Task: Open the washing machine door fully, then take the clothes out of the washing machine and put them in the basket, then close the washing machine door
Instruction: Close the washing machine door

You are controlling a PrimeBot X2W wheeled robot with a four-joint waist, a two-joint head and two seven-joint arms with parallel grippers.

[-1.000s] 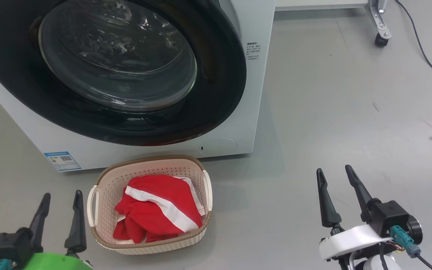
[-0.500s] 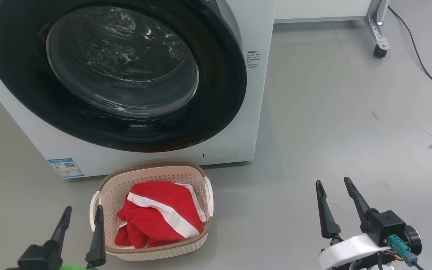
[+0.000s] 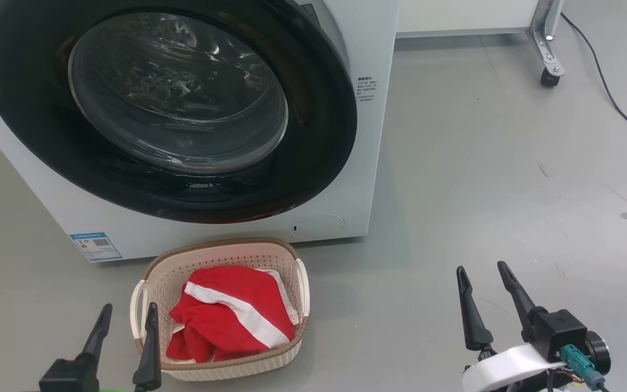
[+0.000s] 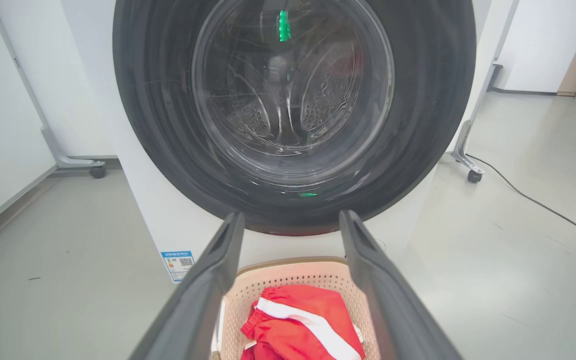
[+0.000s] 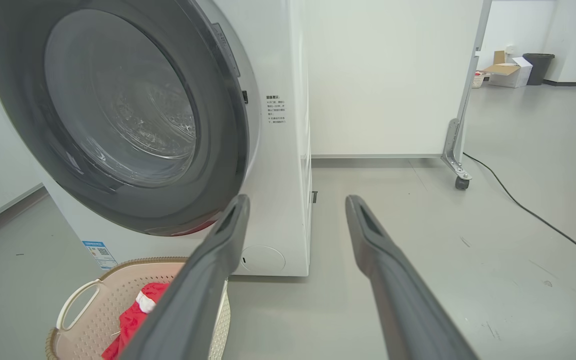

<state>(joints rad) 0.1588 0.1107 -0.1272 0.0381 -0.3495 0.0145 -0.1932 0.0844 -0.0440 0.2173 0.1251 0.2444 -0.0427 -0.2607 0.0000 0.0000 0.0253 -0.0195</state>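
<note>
I see the basket point(image 3: 221, 246) on the floor point(image 3: 482, 163), just in front of the washing machine point(image 3: 376, 49). The clothes point(image 3: 226, 321) lie inside the basket.

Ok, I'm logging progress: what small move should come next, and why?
Probably none, just stop: the clothes lie in the basket, the washing machine door looks shut, and the left gripper and right gripper stand open, empty, clear of both.

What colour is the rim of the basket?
Brown with a woven look, on the cream basket; clearest in the head view.
</note>
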